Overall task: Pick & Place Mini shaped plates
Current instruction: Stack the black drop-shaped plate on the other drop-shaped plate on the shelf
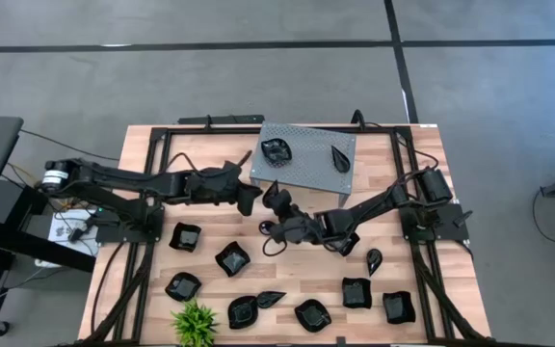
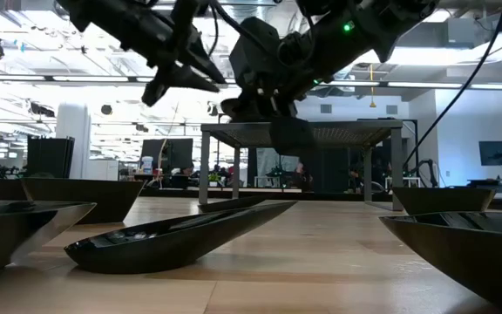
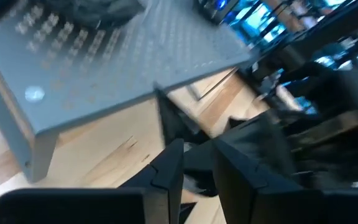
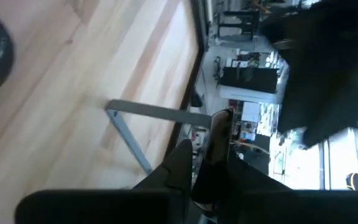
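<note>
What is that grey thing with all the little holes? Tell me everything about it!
The grey perforated shelf looks like metal: a flat rectangular top dotted with small holes, standing level on thin legs, turned slightly askew, at the far middle of the wooden table. Two glossy black plates lie on it, a wavy-edged plate and a teardrop plate. Neither arm touches it.

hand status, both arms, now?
Left hand: empty, partly open.
Right hand: shut on a small black plate.
</note>
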### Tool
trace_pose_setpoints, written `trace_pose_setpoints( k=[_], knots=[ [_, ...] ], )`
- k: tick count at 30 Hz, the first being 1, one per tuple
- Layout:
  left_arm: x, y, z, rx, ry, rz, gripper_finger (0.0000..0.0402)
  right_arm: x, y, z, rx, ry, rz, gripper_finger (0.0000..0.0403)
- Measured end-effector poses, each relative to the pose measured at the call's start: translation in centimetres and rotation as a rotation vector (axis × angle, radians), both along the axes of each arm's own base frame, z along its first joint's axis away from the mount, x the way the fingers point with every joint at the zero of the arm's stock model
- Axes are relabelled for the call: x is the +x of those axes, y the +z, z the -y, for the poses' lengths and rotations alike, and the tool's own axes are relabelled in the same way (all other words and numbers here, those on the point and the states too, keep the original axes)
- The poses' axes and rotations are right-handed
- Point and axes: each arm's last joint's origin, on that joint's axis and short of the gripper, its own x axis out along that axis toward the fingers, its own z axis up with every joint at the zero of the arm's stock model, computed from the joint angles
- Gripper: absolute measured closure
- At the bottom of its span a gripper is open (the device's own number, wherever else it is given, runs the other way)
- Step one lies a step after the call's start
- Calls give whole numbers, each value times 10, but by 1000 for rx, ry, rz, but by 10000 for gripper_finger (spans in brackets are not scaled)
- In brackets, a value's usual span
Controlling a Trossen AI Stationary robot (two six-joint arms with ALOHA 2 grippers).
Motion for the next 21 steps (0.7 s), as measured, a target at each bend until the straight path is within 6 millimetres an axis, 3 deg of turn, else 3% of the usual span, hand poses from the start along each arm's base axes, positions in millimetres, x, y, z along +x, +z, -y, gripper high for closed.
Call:
trace_pose_setpoints(
  k=[5,9,15,21],
  knots=[
    [-12,19,0,42,-18,69,318,-4,2,-11,0,26,-6,380],
    [-18,27,0,66,-27,98,318,-11,17,-22,-4,48,11,378],
    [-19,29,0,80,-33,104,318,-42,68,-34,-11,44,65,366],
    [-19,28,0,101,-43,90,318,-104,126,-32,78,17,113,378]
  ],
)
